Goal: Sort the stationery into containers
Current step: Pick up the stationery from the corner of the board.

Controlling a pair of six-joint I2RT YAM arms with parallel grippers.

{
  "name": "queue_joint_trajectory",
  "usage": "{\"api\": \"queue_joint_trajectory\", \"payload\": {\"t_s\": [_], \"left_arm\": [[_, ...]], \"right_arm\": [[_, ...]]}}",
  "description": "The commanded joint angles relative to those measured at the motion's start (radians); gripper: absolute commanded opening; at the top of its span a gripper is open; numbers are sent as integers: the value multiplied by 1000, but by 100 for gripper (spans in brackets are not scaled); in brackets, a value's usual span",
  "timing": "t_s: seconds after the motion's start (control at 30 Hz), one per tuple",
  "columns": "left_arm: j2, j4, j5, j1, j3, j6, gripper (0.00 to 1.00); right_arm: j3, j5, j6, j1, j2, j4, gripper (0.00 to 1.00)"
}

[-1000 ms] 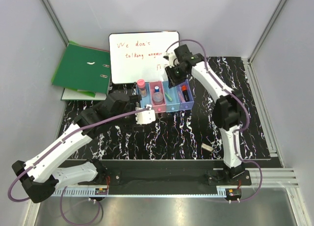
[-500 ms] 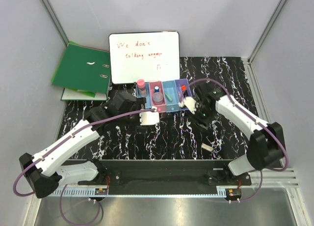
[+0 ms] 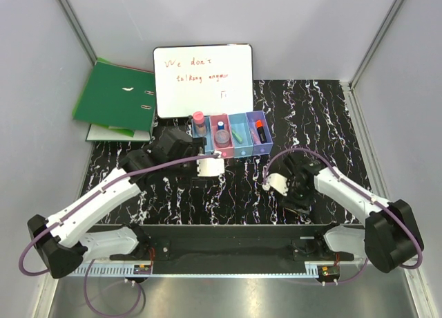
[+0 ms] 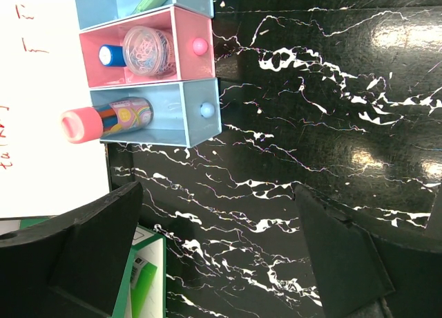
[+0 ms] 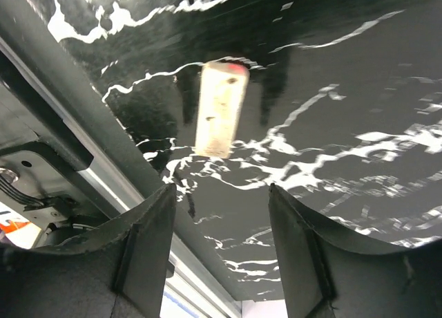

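A black table (image 3: 242, 193) veined with white fills a grey-walled booth, with a whiteboard (image 3: 202, 79) carrying red writing propped at the back and a green ring binder (image 3: 114, 97) lying to its left. Just in front of the whiteboard stands the row of four joined containers (image 3: 243, 151). The leftmost light blue bin holds the pink-capped cylinder (image 4: 103, 121), whose cap pokes out over the bin's back wall. The pink bin next to it holds the blue-capped small tube (image 4: 110, 55) and, touching it, the clear round pot (image 4: 146, 50). The green stick (image 3: 237, 135) lies slanted in the second light blue bin, and the red-and-black marker (image 3: 260, 131) lies in the purple one. The left gripper (image 4: 217, 193) hangs over bare table just in front of the bins' left end, its jaws spread wide with nothing between them. The right gripper (image 5: 221, 193) sits low over the near right part of the table, its jaws also parted and holding nothing. The small cream-white bar (image 5: 221, 110) lies flat on the table just beyond its fingertips, lined up with the gap and untouched, its pink end farthest from the fingers. In the top view the right arm hides the bar.
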Motion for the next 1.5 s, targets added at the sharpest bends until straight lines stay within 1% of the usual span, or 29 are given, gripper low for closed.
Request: {"api": "queue_joint_trajectory", "payload": {"t_s": [0.0, 0.2, 0.4, 0.47, 0.53, 0.57, 0.67, 0.73, 0.77, 0.83, 0.87, 0.9, 0.93, 1.0, 1.2, 1.47], "left_arm": [[13, 25, -15, 3, 69, -1, 99], [51, 13, -29, 3, 133, 2, 99], [67, 7, -27, -2, 144, -1, 99], [65, 4, -29, -1, 146, -1, 99], [65, 4, -26, -1, 147, -2, 99], [67, 4, -24, -1, 146, -2, 99], [67, 2, -22, -2, 149, -8, 99], [65, 4, -22, -1, 147, -11, 99], [62, 5, -22, -1, 146, -8, 99], [60, 5, -21, -2, 140, -10, 99], [59, 4, -19, -1, 139, -10, 99], [59, 5, -18, -1, 136, -10, 99], [60, 5, -16, -1, 136, -11, 99], [64, 5, -16, -1, 139, -19, 99], [65, 13, -19, -1, 133, -36, 99], [60, 24, -12, -2, 124, -38, 99]], "right_arm": [[-55, 6, -53, 15, -19, 55, 63], [-92, -21, -56, 15, 19, 119, 61], [-89, -31, -48, 16, 97, 191, 58], [-85, -34, -39, 21, 112, 202, 56], [-83, -34, -33, 23, 126, 218, 51], [-86, -32, -32, 24, 129, 227, 44], [-107, -20, -30, 26, 126, 251, 34], [-117, -21, -21, 26, 120, 259, 35], [-120, -23, -18, 27, 117, 262, 27], [-121, -23, -7, 27, 113, 268, 19], [-121, -20, -4, 27, 111, 273, 12], [-120, -15, -4, 27, 109, 274, 7], [-114, -11, 1, 27, 108, 274, 4], [-100, 0, 13, 27, 103, 275, 0], [-26, -1, 56, 27, 86, 245, 0], [21, -17, 30, 29, -2, 219, 0]]}}
